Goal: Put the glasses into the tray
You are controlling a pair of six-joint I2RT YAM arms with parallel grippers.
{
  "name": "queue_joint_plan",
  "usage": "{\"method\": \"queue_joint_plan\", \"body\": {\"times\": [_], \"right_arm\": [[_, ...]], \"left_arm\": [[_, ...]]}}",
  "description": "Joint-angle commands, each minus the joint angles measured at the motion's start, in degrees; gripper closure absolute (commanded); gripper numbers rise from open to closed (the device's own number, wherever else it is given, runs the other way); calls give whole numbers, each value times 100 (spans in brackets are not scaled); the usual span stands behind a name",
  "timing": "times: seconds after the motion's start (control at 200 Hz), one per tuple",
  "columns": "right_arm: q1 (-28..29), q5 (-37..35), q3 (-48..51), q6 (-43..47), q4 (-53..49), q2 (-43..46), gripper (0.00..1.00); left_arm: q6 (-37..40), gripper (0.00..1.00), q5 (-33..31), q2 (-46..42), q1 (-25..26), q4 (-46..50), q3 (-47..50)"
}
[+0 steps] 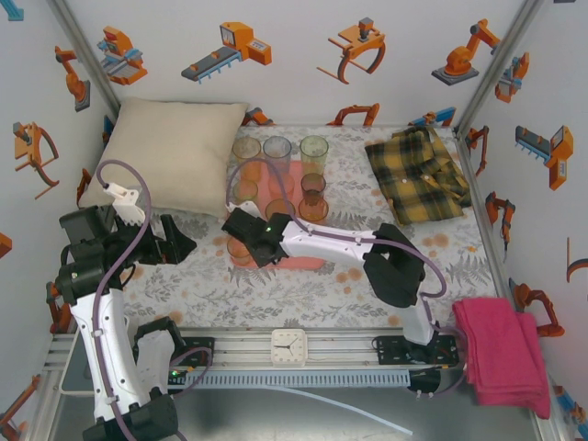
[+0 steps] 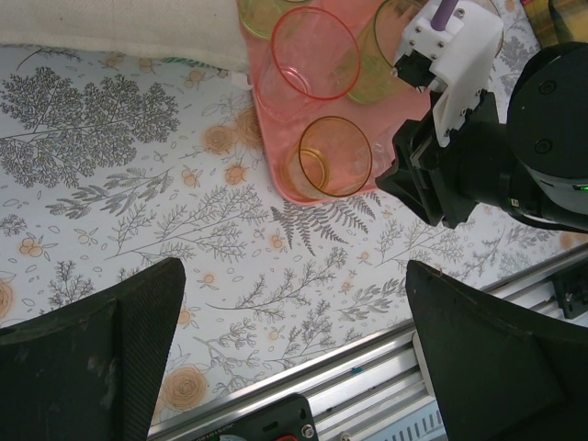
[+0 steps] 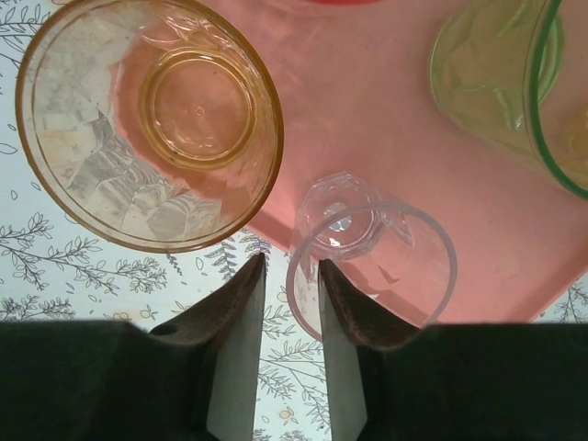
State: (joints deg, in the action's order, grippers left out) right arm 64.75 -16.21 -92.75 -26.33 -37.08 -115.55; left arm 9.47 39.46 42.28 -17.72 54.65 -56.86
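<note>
Pink tray [image 3: 367, 110]: flat, smooth, with a rounded corner; it lies on the flower-printed surface [image 2: 138, 165].
Tinted glasses [image 1: 276, 170]: they stand mouth up on the tray, as far as I can see; thin see-through walls, thicker faceted bases.
Handling: probably light, stiff, slippery and breakable; easy to tip.
Where to hold: a gentle pinch over the rim seems best, one finger inside and one outside.
Right end effector [image 3: 290, 268]: slightly parted astride the wall of the clear glass [image 3: 342, 220] at the tray's near edge, beside the orange glass [image 3: 152, 119]; it seems not to press.
Left end effector [image 2: 294, 276]: wide open, empty, above the surface.
</note>
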Motion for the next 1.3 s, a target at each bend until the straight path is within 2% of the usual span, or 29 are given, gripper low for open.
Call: {"method": "queue_joint_plan", "body": {"times": [0.0,0.19,0.411,0.636,0.656,0.686,0.946,1.007,1.072,1.102,1.297], "right_arm": [[35,-224,-264,152,-152,108,65],[19,-406,-461,343,-273,418,61],[-135,-514,-522,632,-252,1207,56],[-664,-462,93,813,122,2417,48],[-763,-399,162,805,122,2545,43],[-881,-337,261,796,129,2691,42],[-1872,-348,1515,630,343,4179,30],[-2055,-437,1903,706,565,4591,23],[-2187,-762,2417,872,940,5061,6],[-2269,-919,2644,912,1085,5287,1],[-3138,-1007,3753,885,1487,6375,1]], "left_arm": [[-44,2,85,-27,-39,-73,-16],[-49,2,-31,38,-35,-14,-170],[176,1,-281,233,-16,268,-591],[211,3,-802,210,-17,231,-800],[188,3,-841,196,-21,206,-786],[132,3,-920,193,-21,156,-786],[-750,3,-1702,183,-21,-635,-621],[-973,3,-1842,193,-21,-877,-534],[-1233,3,-1977,196,-21,-1197,-373],[-1364,3,-2058,201,-21,-1367,-268],[-2144,3,-2504,215,-19,-2767,602]]}}
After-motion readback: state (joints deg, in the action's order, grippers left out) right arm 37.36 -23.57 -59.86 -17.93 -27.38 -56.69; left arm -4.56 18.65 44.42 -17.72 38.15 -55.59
